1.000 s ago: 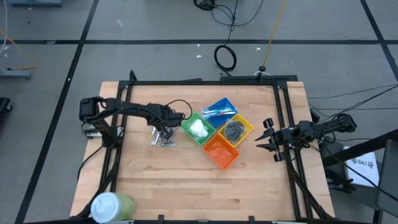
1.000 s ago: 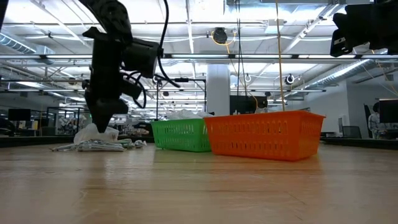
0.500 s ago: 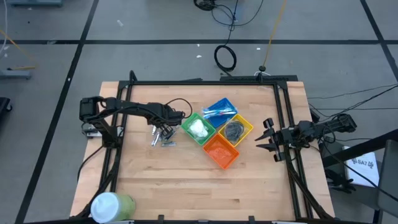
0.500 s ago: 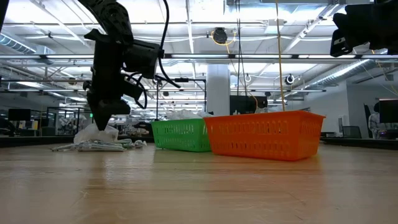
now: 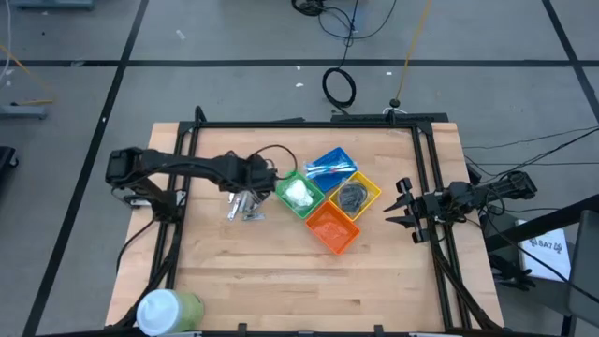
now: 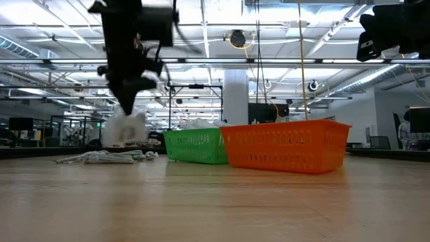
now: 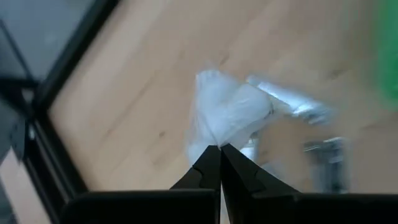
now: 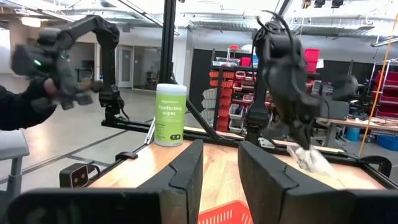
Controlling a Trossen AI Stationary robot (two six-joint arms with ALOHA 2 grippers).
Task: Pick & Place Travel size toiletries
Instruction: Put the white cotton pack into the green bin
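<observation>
We find the left tool (image 5: 251, 180) above the tabletop (image 5: 281, 271), just beside the green bin (image 5: 298, 194) at that bin's 9 o'clock in the high view. Its fingers (image 7: 210, 168) are pressed together on a corner of a white lumpy packet (image 7: 227, 115). In the low view the packet (image 6: 127, 126) hangs directly below the tool, clear of the wood. We see the remaining loose items, short silver metal pieces (image 5: 251, 212) among them, lying on the tabletop beneath the tool, at its 6 o'clock in the high view. The green bin already contains white packets (image 5: 299, 193). The right tool (image 5: 402, 208) waits at the tabletop's 3 o'clock edge with its fingers (image 8: 186, 168) spread, well apart from the orange bin (image 5: 332, 228).
</observation>
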